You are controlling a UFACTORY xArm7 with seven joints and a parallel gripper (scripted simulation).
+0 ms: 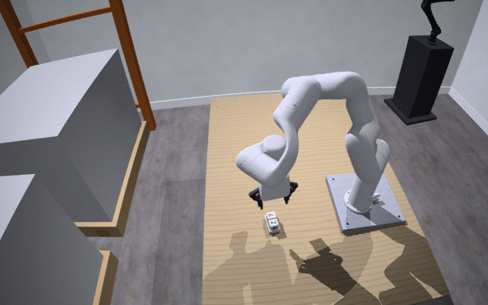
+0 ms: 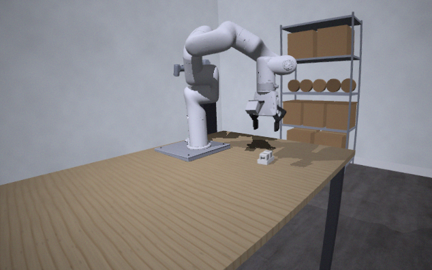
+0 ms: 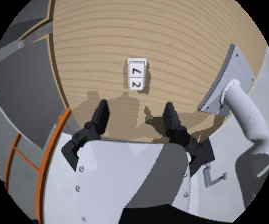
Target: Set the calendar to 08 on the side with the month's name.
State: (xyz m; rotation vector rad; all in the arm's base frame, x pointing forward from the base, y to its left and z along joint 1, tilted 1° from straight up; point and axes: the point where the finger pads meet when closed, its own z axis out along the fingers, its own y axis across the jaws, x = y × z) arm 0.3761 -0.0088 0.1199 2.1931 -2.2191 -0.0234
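The small white tray (image 1: 274, 232) (image 2: 264, 162) (image 3: 137, 60) stands on the wooden table with two white cubes side by side in it. The cube with a top digit like a 7 (image 1: 270, 216) (image 3: 136, 70) sits beside the cube with a 2 on top (image 1: 272, 222) (image 3: 136, 84). The 2 looks upright and the digit like a 7 upside down in the wrist view. The month's name and the digits on that side are not readable. My gripper (image 1: 274, 205) (image 2: 266, 129) (image 3: 136, 107) is open and empty, well above the table near the tray, with its fingers pointing down.
The arm's grey base plate (image 1: 335, 200) (image 2: 172, 151) (image 3: 210, 102) is bolted to the table (image 1: 235, 162) (image 2: 112, 204). Large grey blocks (image 1: 58, 96) stand beyond one table side. A shelf with boxes (image 2: 303, 112) stands behind the table in the exterior view.
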